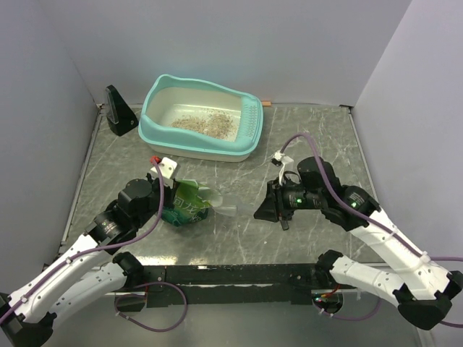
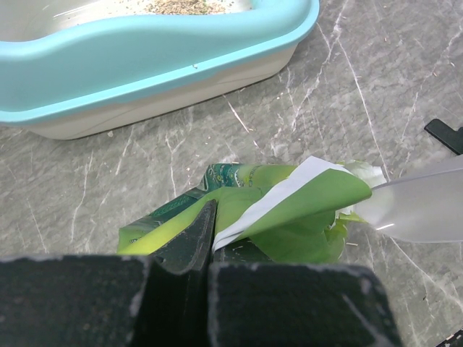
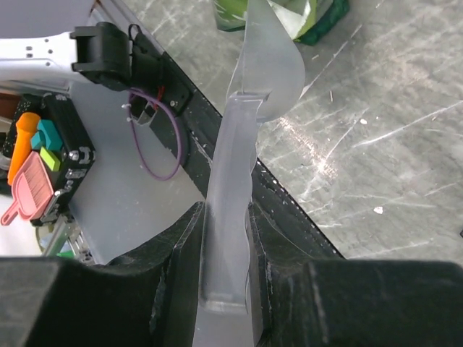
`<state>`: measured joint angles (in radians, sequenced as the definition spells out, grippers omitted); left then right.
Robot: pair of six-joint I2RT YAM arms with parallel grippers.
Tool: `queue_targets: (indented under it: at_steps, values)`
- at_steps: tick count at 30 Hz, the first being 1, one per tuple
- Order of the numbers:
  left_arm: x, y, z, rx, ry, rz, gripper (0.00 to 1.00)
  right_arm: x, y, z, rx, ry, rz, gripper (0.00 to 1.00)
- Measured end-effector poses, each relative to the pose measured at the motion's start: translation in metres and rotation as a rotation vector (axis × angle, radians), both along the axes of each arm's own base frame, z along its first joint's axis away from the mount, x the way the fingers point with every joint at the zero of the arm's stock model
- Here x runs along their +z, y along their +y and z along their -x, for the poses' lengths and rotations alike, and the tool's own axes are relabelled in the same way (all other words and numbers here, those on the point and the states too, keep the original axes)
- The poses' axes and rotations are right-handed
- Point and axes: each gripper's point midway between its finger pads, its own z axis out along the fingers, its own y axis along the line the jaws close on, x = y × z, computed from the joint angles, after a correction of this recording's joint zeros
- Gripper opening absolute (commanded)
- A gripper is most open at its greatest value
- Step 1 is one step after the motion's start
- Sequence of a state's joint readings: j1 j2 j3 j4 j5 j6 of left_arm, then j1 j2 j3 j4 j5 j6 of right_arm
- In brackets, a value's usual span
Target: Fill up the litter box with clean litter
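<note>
On the left, my left gripper (image 2: pixel 208 231) has its jaws clenched flat on a fold of the green printed pouch (image 1: pixel 187 204), a soft, crinkled foil bag that is held up over the table (image 1: pixel 318 137) with its mouth turned to the right. Just right of that mouth is the translucent plastic scoop (image 1: pixel 226 210), thin, whitish and smooth. Its bowl is at the pouch's opening, and I cannot tell whether any granules sit in it. Its long, flat handle runs rightward into my right gripper (image 3: pixel 226 238), whose jaws grasp it on both sides partway open, so the scoop's long axis lies roughly left to right across the table. The litter box (image 1: pixel 150 114) stands at the far side, well apart from both jaws, beyond the pouch and up and to the left of the scoop. It is a big, rounded, hard plastic tray with a turquoise rim and cream inside, its long axis also running left to right and its slotted end to the right. A thin patch of clean litter (image 1: pixel 205 123), tan and grainy like coarse crumbs, lies on its floor, with much of the floor bare. The left arm is nearer the box, but the right one carries the scoop, so I judge the next move is a forward-left carry over the near rim.
</note>
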<state>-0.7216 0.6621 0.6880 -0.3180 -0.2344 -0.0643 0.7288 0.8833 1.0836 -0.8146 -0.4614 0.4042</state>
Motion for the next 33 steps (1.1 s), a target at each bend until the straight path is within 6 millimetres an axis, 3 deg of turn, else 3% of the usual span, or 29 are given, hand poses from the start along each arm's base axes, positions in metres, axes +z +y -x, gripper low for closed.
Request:
queue_targets:
  at_steps: [4,15,27,33]
  values:
    - [0.002,0.001,0.001,0.000,-0.006,0.005,0.01,-0.010,0.006,-0.007,-0.017,0.022,0.011,0.00]
    - [0.003,0.001,0.001,-0.001,-0.008,0.007,0.01,-0.003,0.022,-0.034,-0.048,-0.010,0.012,0.00]
    - [0.008,0.006,0.007,0.000,-0.032,0.026,0.01,-0.021,0.071,-0.057,0.080,0.129,-0.005,0.00]
    - [0.010,0.008,0.008,0.002,-0.040,0.032,0.01,-0.031,0.094,-0.080,0.088,0.188,0.030,0.00]
